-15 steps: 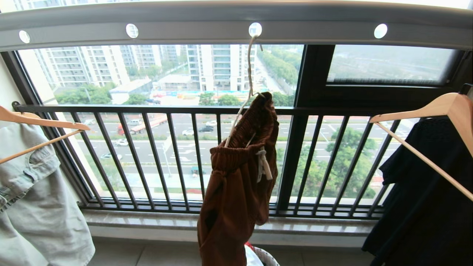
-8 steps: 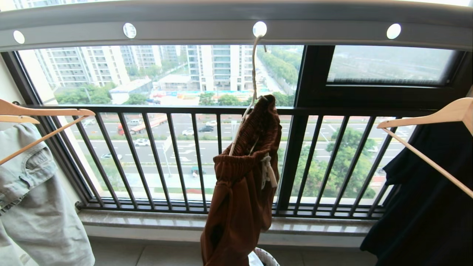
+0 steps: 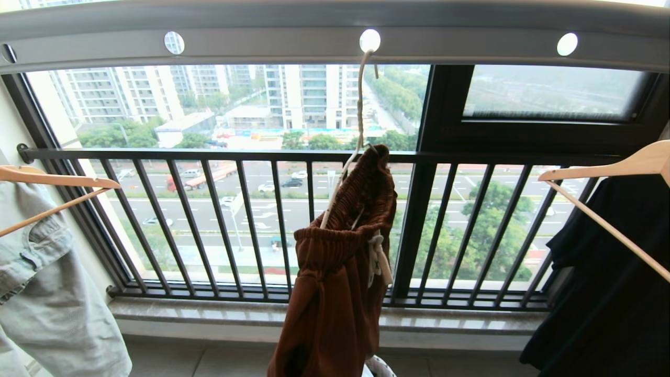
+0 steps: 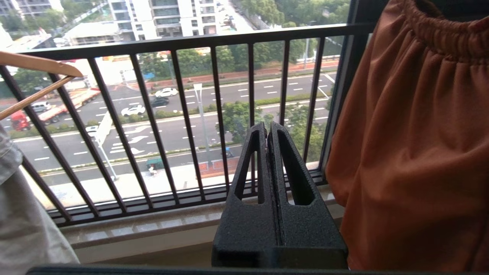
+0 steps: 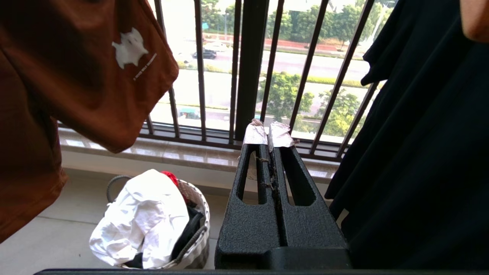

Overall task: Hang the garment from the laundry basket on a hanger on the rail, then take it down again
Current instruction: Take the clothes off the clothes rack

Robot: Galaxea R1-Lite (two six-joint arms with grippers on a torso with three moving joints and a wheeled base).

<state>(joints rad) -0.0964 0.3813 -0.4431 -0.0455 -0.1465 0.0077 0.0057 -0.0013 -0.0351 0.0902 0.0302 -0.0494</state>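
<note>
Shorts (image 3: 335,272) hang on wire hanger (image 3: 359,110), hooked in rail (image 3: 261,39) hole. Left tool (image 4: 267,131) pressed together beside them, right tool (image 5: 268,131) likewise. Take-down: spread first, lift hook straight up.

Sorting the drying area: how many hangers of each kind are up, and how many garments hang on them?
Thin cream-white wire hanger: 1
Thick light wooden hangers: 2
Hanging garments, rust-brown shorts, pale green denim, black: 3
Total: 6

left gripper (image 4: 268,128) bottom centre, fingers pressed together, empty | shorts (image 4: 412,145) fill right side, apart from it | railing (image 4: 183,114) across middle | wooden hanger (image 4: 38,67) upper left
</note>
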